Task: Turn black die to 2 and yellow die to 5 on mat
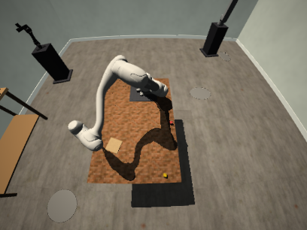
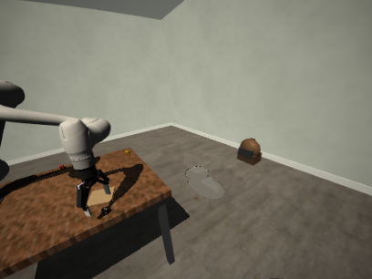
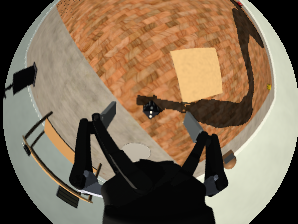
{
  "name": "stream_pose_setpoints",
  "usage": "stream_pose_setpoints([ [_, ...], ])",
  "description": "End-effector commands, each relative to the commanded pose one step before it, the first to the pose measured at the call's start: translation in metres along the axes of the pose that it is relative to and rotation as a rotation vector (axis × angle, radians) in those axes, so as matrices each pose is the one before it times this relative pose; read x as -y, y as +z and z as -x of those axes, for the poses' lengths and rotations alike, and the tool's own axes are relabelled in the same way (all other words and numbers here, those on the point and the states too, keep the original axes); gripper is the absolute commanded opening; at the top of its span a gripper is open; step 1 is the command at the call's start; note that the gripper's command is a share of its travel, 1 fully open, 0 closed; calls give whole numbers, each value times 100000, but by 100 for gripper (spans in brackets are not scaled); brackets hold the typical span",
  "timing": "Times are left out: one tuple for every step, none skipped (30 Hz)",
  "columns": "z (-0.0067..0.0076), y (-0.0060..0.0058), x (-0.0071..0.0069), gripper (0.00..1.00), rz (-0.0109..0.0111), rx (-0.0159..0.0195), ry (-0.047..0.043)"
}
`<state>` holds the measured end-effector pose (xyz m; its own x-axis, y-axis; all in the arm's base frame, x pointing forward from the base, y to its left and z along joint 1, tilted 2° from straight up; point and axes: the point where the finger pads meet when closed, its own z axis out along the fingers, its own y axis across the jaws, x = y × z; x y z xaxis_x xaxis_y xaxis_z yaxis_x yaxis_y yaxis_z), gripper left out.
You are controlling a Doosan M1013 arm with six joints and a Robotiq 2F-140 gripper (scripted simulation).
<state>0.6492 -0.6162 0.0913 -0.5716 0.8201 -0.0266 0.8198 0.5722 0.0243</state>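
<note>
The black die [image 2: 106,211] [image 3: 151,109] sits on the wooden table near its edge, off the mat, in the arm's shadow; a few white pips show, but its top number is unclear. My gripper [image 2: 98,201] [image 3: 151,112] is open and empty, pointing down above the table, with the black die showing between its fingertips in the wrist view. The tan mat [image 1: 113,145] [image 2: 101,197] [image 3: 200,75] lies beside the black die. The yellow die [image 1: 165,175] [image 2: 128,152] [image 3: 269,87] is near a table corner. The red die [image 1: 171,122] [image 2: 61,167] [image 3: 239,4] is near the far long edge. Their numbers are unreadable.
The wooden table [image 1: 124,113] carries a dark base plate [image 1: 135,97] near the arm's base. The arm [image 1: 99,101] [image 2: 75,137] reaches over the table and casts a long shadow. A wooden bench [image 1: 16,143] stands on the left in the top view.
</note>
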Motion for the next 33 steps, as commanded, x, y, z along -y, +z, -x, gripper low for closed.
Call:
stream_pose_setpoints([
  [0,-24,-2,100,21,16,-2],
  [0,0,0,100,0,0,0],
  [0,0,0,100,0,0,0],
  [0,0,0,100,0,0,0],
  [0,0,0,100,0,0,0],
  [-1,0,-1,100,0,0,0],
  [-2,0,-4,100,0,0,0],
  [-3,0,-7,100,0,0,0],
  [-5,0,-12,100,0,0,0],
  [-7,0,-18,100,0,0,0],
  [0,0,0,100,0,0,0],
  [0,0,0,100,0,0,0],
  [-10,0,-24,100,0,0,0],
  [-13,0,-32,100,0,0,0],
  [-16,0,-40,100,0,0,0],
  [-20,0,-50,100,0,0,0],
  [-24,0,-60,100,0,0,0],
  [-28,0,-71,100,0,0,0],
  [-33,0,-82,100,0,0,0],
  [-38,0,-95,100,0,0,0],
  [-42,0,-108,100,0,0,0],
  [-48,0,-121,100,0,0,0],
  [-53,0,-135,100,0,0,0],
  [-59,0,-150,100,0,0,0],
  [-65,0,-165,100,0,0,0],
  [-71,0,-180,100,0,0,0],
  [-77,0,-196,100,0,0,0],
  [0,0,0,100,0,0,0],
  [0,0,0,100,0,0,0],
  [-83,0,-212,100,0,0,0],
  [-90,0,-228,100,0,0,0],
  [-96,0,-245,100,0,0,0],
  [-103,0,-261,100,0,0,0],
])
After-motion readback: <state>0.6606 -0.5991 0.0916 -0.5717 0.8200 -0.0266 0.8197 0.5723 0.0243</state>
